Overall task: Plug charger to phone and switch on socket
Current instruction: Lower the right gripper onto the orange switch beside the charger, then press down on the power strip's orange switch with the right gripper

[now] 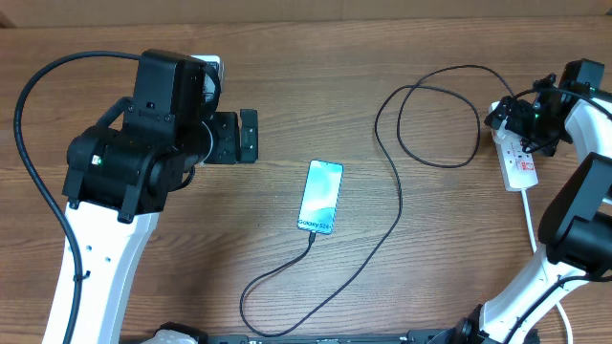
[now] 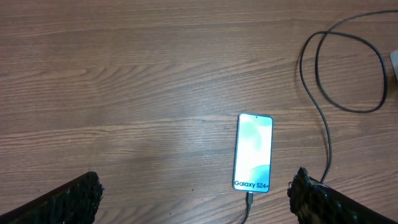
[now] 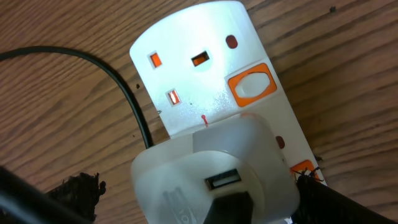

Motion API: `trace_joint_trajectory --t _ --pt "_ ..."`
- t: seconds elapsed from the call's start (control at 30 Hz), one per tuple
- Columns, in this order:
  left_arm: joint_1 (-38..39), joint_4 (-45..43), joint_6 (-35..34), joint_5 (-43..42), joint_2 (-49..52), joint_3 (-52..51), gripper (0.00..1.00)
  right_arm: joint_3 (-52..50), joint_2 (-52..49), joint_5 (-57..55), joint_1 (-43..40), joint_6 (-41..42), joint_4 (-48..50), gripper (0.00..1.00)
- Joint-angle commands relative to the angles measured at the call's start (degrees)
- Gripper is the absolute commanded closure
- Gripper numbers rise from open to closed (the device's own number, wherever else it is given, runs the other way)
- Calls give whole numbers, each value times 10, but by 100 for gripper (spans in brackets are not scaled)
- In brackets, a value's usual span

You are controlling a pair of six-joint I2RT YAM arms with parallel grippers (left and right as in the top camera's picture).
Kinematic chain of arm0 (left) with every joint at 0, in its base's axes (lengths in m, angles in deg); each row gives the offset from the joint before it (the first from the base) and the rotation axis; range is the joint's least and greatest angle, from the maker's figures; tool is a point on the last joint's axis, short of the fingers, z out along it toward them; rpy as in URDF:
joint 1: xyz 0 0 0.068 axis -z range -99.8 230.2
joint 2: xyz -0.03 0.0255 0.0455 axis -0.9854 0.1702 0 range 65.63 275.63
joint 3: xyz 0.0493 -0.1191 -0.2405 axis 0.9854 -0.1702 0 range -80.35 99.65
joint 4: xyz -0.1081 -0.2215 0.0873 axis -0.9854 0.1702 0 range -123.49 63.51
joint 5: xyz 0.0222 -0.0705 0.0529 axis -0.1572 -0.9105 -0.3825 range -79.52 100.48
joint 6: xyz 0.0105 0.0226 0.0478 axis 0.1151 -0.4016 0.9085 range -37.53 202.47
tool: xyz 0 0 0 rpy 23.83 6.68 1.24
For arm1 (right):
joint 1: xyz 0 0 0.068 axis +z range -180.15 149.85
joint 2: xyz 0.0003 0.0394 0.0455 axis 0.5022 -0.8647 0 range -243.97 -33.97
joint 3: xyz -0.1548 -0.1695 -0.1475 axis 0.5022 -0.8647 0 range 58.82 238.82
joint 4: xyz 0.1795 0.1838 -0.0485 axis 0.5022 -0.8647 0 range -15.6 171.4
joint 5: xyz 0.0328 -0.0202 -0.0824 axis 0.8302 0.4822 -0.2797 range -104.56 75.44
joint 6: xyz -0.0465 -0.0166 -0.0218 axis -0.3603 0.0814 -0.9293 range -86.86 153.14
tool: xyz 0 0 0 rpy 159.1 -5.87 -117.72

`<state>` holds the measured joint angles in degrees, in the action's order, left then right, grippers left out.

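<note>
The phone (image 1: 320,196) lies mid-table with its light-blue screen lit; it also shows in the left wrist view (image 2: 253,151). The black charger cable (image 1: 387,225) has its tip (image 2: 250,199) at the phone's bottom edge. It loops toward me, then runs up to the right end of the table. There a white adapter (image 3: 214,177) sits in the white socket strip (image 1: 522,164), with a black plug in its USB face. My right gripper (image 1: 521,119) is open, its fingers (image 3: 199,190) either side of the adapter. An orange-framed switch (image 3: 252,86) lies beyond it. My left gripper (image 1: 234,137) is open and empty, its fingers (image 2: 196,202) above bare wood left of the phone.
The strip's white cord (image 1: 531,225) runs toward the near edge along the right arm. The cable forms a wide loop (image 1: 440,115) between the phone and the strip. A second orange switch (image 3: 305,168) shows by my right finger.
</note>
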<state>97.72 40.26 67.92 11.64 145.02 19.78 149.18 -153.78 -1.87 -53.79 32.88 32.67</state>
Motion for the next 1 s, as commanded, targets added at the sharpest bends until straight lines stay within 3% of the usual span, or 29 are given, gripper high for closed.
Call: trace_joint_trajectory --t 0.0,0.97 --pt "1 0 10 7 -7 13 0 -3 1 28 -1 -3 -6 0" --pt "1 -1 10 7 -7 13 0 -3 1 76 -1 -14 -12 0"
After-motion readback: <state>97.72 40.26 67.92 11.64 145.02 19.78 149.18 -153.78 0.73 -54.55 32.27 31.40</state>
